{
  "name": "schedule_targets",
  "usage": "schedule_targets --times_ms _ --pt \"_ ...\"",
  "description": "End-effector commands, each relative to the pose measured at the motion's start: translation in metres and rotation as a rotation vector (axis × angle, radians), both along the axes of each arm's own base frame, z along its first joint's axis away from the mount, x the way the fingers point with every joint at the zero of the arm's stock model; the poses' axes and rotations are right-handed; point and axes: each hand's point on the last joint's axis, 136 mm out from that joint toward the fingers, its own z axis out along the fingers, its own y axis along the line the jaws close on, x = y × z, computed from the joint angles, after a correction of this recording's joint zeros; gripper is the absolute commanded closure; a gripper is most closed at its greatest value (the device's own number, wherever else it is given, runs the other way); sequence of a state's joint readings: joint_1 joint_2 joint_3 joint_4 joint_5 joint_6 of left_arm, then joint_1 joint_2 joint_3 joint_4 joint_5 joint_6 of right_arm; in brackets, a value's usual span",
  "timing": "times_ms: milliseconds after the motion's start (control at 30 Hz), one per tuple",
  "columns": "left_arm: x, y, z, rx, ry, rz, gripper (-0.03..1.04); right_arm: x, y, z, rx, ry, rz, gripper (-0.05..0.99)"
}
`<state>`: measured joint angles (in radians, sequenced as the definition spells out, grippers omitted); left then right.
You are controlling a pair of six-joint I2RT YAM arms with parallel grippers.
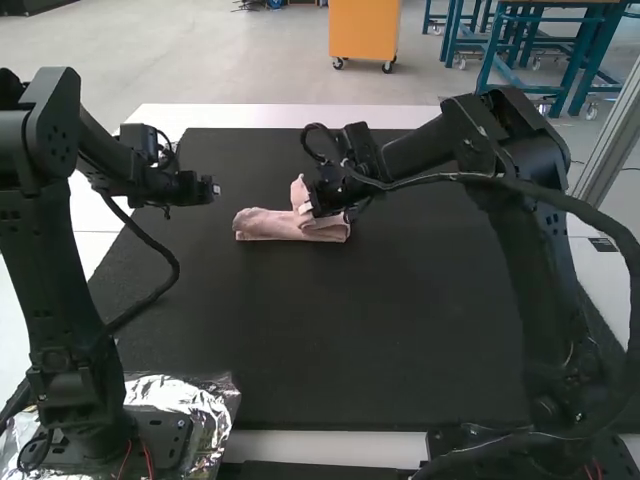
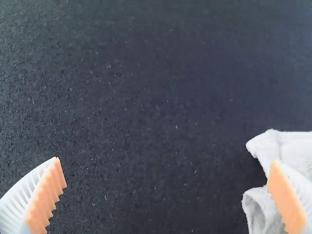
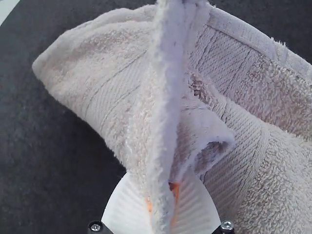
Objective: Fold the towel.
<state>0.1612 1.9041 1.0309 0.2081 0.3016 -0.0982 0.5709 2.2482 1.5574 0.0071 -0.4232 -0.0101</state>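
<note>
Towel (image 1: pixel 270 226) bunched on the mat (image 1: pixel 380 330), long axis left-right; right claw (image 3: pixel 163 190) is nearest, clamped on a raised bit, left claw (image 2: pixel 165 161) apart, off its left end.

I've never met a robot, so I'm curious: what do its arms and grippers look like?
The left arm and right arm are black, chunky and jointed, with a loose black cable along each and red wires at the base. The left gripper and right gripper each have two white ribbed fingers with orange pads.
</note>
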Motion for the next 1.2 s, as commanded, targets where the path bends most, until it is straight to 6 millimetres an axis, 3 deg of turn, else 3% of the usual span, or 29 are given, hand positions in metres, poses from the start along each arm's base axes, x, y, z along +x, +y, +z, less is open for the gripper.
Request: schedule_targets --times_ms 0,533,667,800,900,933,967,1067,1167 --pt "0.0 0.007 0.016 0.016 -0.037 0.01 0.04 0.004 0.023 0.013 0.03 -0.024 0.025 0.96" --pt "0.001 0.017 0.019 0.034 -0.055 0.017 0.04 0.001 0.088 0.026 0.079 -0.048 0.103 0.95" --pt "0.001 0.017 0.019 0.034 -0.055 0.017 0.04 -0.007 0.097 0.031 0.096 -0.025 0.131 0.7" --pt "0.001 0.017 0.018 0.034 -0.053 0.017 0.04 -0.015 0.098 0.049 0.084 -0.028 0.158 0.28" --pt "0.001 0.017 0.019 0.033 -0.055 0.018 0.04 -0.018 0.095 0.077 0.102 -0.059 0.182 0.25" --pt "0.001 0.017 0.019 0.034 -0.055 0.017 0.04 -0.018 0.093 0.086 0.108 -0.069 0.178 0.26" --pt "0.001 0.017 0.02 0.033 -0.056 0.018 0.04 -0.017 0.09 0.092 0.114 -0.076 0.176 0.34" --pt "0.001 0.017 0.021 0.035 -0.06 0.017 0.04 -0.007 0.079 0.101 0.148 -0.128 0.154 0.95" --pt "0.001 0.017 0.023 0.035 -0.064 0.02 0.04 -0.006 0.076 0.091 0.147 -0.14 0.153 0.96"
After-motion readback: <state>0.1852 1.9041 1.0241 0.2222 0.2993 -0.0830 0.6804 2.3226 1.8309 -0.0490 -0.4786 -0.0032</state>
